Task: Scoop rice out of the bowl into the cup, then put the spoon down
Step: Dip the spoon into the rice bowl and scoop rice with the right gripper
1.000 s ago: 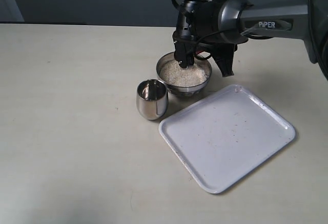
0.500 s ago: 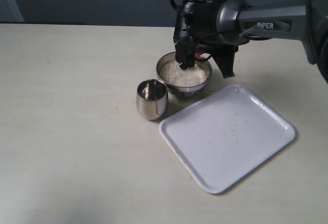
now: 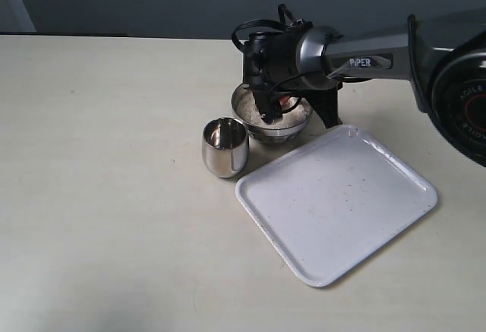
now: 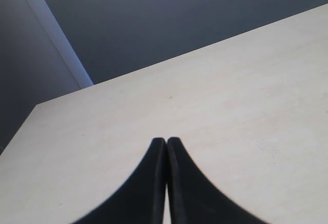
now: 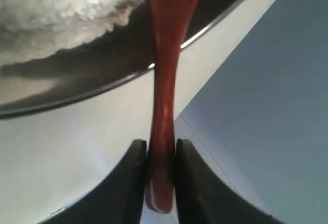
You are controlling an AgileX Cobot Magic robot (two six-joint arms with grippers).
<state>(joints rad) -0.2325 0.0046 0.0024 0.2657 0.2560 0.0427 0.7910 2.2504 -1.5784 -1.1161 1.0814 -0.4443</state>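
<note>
You are seeing the tray (image 3: 334, 203) nearest, then the cup (image 3: 225, 147) just beside the bowl (image 3: 285, 129) of rice (image 5: 66, 1). Your right gripper (image 5: 160, 148) is clamping the spoon (image 5: 163, 101) by its handle (head reaching inside the bowl), while your left gripper (image 4: 165, 143) is hanging closed and empty.

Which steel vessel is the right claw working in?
The bowl: the wider, shallower one holding rice. The right claw reaches the spoon into it; the smaller rounded cup stands apart beside it.
</note>
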